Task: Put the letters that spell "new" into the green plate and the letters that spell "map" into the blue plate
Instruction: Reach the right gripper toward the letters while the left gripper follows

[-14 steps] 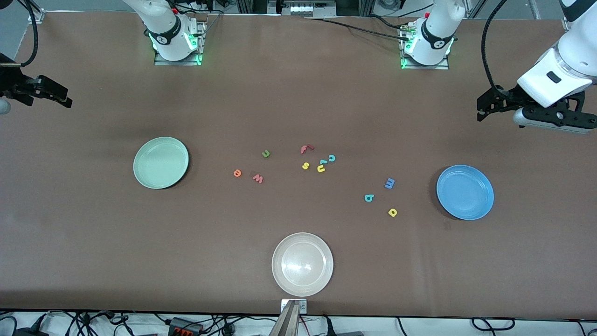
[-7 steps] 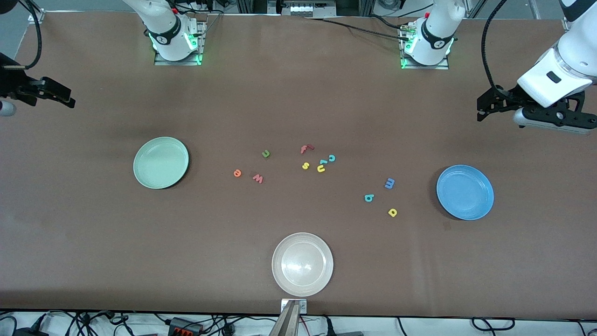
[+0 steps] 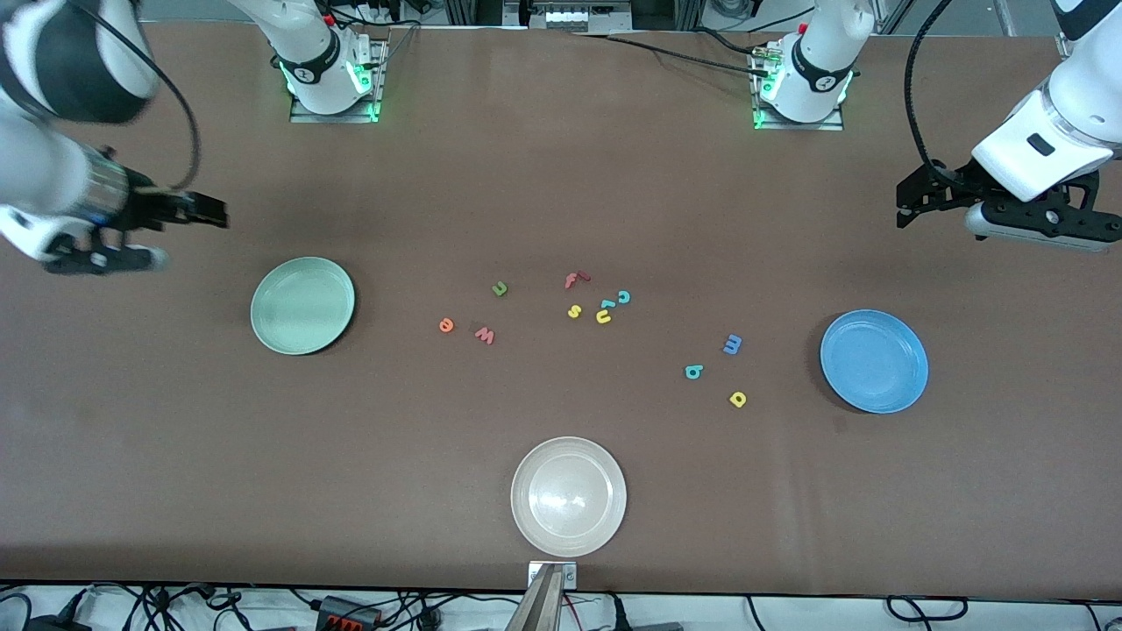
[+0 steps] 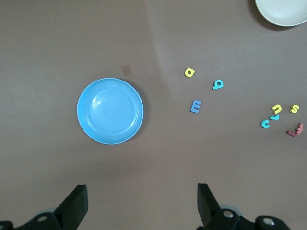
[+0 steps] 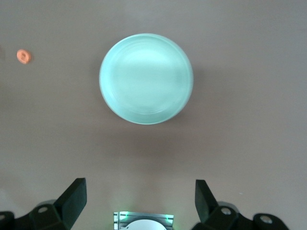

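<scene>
The green plate [image 3: 302, 305] [image 5: 146, 78] lies toward the right arm's end of the table. The blue plate [image 3: 874, 360] [image 4: 110, 111] lies toward the left arm's end. Between them lie the green n [image 3: 500, 288], orange e [image 3: 446, 325] [image 5: 23, 56] and pinkish w [image 3: 485, 335]. Closer to the blue plate are the blue m [image 3: 733, 344] [image 4: 195, 106], teal p [image 3: 693, 372] [image 4: 218, 85] and yellow a [image 3: 738, 400] [image 4: 190, 72]. My right gripper [image 3: 209, 214] [image 5: 140, 199] hangs open over bare table beside the green plate. My left gripper [image 3: 907, 206] [image 4: 141, 203] waits open over bare table beside the blue plate.
A whitish-beige plate [image 3: 568, 496] [image 4: 283, 12] sits near the table's front edge. A cluster of other letters lies mid-table: red f [image 3: 575, 280], teal c [image 3: 623, 297], yellow s [image 3: 574, 311], yellow u [image 3: 603, 317]. Another arm's base [image 5: 143, 220] shows at the table's back edge.
My right arm has swung in from the table's end toward the green plate, its gripper still open. The left arm and the letters have not moved.
</scene>
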Motion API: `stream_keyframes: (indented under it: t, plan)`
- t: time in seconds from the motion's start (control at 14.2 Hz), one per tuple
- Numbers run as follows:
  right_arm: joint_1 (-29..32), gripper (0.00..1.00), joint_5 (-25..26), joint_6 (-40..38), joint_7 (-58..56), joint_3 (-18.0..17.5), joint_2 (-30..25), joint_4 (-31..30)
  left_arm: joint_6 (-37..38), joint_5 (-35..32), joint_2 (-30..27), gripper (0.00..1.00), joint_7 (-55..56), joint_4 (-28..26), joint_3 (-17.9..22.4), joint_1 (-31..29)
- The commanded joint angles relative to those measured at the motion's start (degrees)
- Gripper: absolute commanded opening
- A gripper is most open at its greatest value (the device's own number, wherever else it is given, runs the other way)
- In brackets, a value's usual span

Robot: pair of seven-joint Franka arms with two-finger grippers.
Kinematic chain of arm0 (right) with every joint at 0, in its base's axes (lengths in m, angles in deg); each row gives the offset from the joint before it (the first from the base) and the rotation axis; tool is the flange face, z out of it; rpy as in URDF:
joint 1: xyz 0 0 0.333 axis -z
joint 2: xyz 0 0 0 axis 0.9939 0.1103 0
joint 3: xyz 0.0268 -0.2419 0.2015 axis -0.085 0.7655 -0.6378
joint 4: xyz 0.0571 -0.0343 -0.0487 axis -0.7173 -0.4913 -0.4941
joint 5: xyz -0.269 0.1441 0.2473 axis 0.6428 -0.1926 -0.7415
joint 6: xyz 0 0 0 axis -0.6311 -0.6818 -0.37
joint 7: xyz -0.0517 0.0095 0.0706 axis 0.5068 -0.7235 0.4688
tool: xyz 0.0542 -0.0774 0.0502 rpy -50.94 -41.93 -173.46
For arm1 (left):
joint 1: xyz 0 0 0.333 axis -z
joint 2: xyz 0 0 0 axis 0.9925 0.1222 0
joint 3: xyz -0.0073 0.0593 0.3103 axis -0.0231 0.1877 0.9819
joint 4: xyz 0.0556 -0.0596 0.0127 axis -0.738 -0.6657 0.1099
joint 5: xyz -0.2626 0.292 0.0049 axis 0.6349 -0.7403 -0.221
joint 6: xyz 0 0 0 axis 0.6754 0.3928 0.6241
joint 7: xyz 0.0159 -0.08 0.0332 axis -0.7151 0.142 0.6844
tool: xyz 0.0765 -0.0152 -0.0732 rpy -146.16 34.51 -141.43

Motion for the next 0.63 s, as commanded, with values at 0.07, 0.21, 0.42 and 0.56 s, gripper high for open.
stream_keyframes:
  t: [0.07, 0.21, 0.42, 0.56]
  plan:
    - [-7.6, 1.00, -1.8, 2.8, -0.1, 0.2, 7.6, 0.8, 1.5, -1.1, 0.9, 1.00, -0.2, 1.7, -0.7, 0.0]
    - [-10.1, 1.00, -5.1, 6.8, 0.0, 0.2, 11.3, 0.8, 2.5, -1.1, 2.3, 1.00, -0.3, 1.6, -0.9, 0.2]
    - [-14.7, 1.00, -5.2, 12.5, -0.4, 0.2, 15.8, 1.2, 6.9, -1.1, 6.0, 1.00, -1.1, 1.5, -1.4, 1.4]
    - [-16.4, 1.00, -5.2, 17.0, -0.3, 0.2, 18.2, 1.3, 6.3, -1.1, 9.8, 1.00, -1.1, 1.5, -2.0, 3.0]
